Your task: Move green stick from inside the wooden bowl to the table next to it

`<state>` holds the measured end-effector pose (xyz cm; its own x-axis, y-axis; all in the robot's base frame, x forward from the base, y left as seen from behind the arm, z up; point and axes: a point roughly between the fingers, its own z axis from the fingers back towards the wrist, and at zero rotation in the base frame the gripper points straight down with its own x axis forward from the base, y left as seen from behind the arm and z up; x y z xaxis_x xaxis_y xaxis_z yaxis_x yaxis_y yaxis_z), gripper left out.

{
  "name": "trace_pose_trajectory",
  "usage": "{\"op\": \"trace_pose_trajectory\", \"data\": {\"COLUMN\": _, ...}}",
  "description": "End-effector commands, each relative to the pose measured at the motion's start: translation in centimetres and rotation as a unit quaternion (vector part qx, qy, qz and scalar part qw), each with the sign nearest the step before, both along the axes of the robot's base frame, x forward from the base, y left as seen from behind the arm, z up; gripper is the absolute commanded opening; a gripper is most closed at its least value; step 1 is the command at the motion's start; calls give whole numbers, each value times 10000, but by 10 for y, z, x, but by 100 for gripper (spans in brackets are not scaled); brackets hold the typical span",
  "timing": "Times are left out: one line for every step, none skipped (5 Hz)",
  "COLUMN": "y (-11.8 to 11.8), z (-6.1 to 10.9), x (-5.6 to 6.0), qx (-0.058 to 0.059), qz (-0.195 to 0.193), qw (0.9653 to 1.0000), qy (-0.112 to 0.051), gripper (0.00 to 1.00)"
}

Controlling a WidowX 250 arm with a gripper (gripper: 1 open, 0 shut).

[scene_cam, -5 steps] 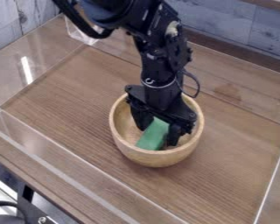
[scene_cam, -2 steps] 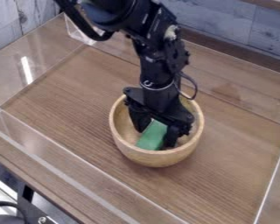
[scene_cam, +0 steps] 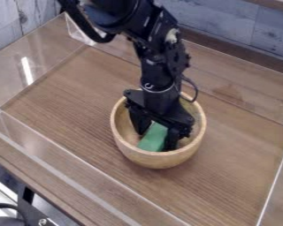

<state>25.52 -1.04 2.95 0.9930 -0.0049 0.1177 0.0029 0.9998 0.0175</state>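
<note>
Change: arm has shifted slightly since the earlier frames; block sits about as before.
Camera view, placement: green stick (scene_cam: 155,137) lies inside the wooden bowl (scene_cam: 126,141), not yet out on the table (scene_cam: 73,97).
Camera view, claw: gripper (scene_cam: 157,132) points straight down into the bowl, jaws spread wide, straddling the stick, probably to pinch it; contact unclear.

The black, glossy robot arm (scene_cam: 144,35) is built of chunky, rounded segments joined by bulky blocks. A thin dark cable loops out beside its wrist. It ends in a black two-fingered gripper (scene_cam: 159,131) with broad, flat fingers.
</note>
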Motion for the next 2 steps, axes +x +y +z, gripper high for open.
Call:
{"op": "trace_pose_trajectory", "data": {"y": 4, "z": 4, "x": 5, "qx": 27, "qz": 68, "qw": 9999, "qy": -124, "gripper": 100}}
{"op": "trace_pose_trajectory", "data": {"y": 6, "z": 2, "x": 6, "qx": 46, "qz": 103, "qw": 9999, "qy": -120, "gripper": 100}}
